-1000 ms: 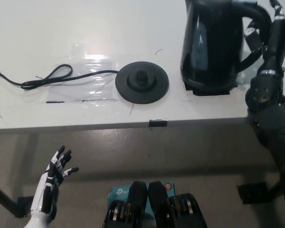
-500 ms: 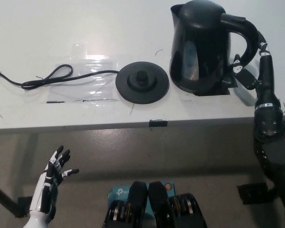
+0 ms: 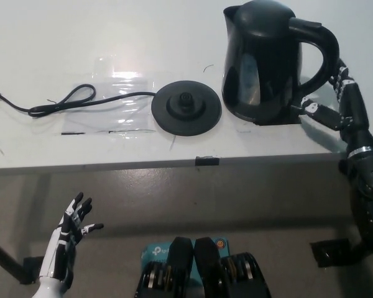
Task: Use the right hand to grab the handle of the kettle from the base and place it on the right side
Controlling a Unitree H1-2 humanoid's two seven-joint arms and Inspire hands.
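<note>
The kettle [image 3: 264, 62] is seen standing upright on the white table [image 3: 174, 25], set down just to the right of its round base [image 3: 186, 108] and resting on a dark mat or tape patch [image 3: 280, 119] that seems to mark the spot; the placement called for by the task is judged to be done, since the base sits bare with its centre pin exposed. The power cord [image 3: 56, 102] is trailed off to the left, well clear of the work. The right hand [image 3: 336, 105] is found just beside the handle [image 3: 320, 53], by its outer curve, with the fingers spread apart and nothing clasped; whether a fingertip is touching the kettle's foot cannot be told from this angle. It is read as a release posture, the hold on the handle given up. The left hand [image 3: 68, 239] is kept low below the table edge, fingers splayed, holding nothing, out of the way.
</note>
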